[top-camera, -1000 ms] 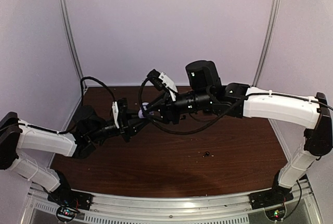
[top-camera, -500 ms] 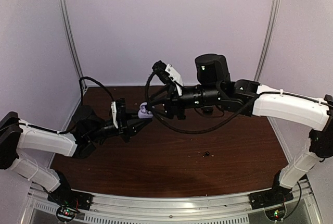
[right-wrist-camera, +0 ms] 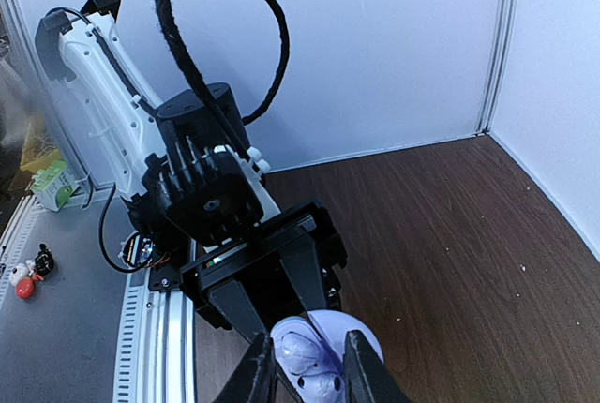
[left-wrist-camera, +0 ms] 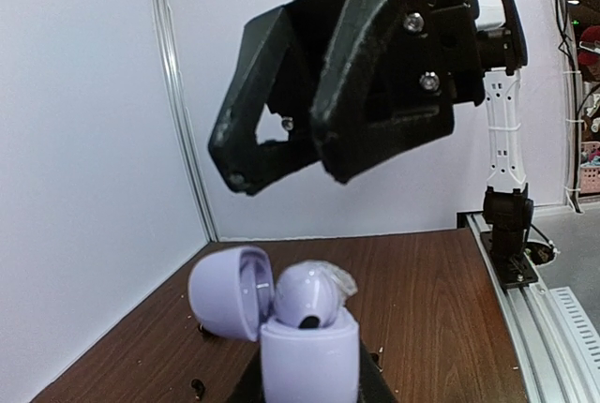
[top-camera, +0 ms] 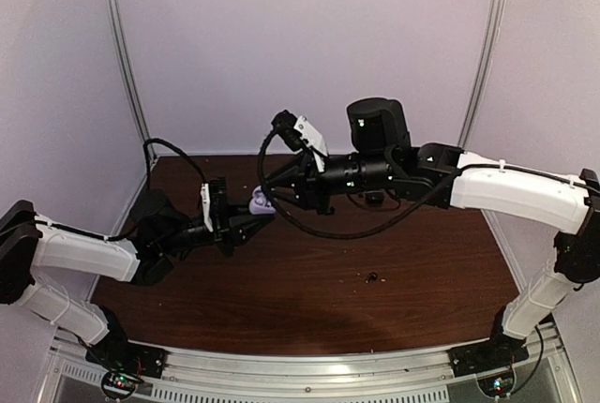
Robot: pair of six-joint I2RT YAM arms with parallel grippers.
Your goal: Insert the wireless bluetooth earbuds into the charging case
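- Case (left-wrist-camera: 309, 361): lilac, with its lid (left-wrist-camera: 230, 291) hinged open to one side. The left gripper (right-wrist-camera: 286, 314) has its jaws clamped on the base and holds it up off the surface (top-camera: 431, 272).
- Pale bud (left-wrist-camera: 302, 298): it sits in the case but rides high, so judge it not fully seated. It looks light, hard and glossy, and is likely to slip. Press on its rounded crown; do not pinch its sides.
- Right gripper (left-wrist-camera: 281, 164): it hangs just above the case, jaws apart with nothing between them. In its wrist view the jaws straddle the bud.
- Black bud (top-camera: 373, 277): it lies on the surface, well apart from both grippers, with small specks (top-camera: 363, 281) beside it. Take it gently across its widest part; it may squirt out of the jaws.
- In the way: the open lid stands just beside the pale bud and the left jaws flank the base, so you have little room. A hard push could tip the case in its grip.
- You cannot make out a second black bud.
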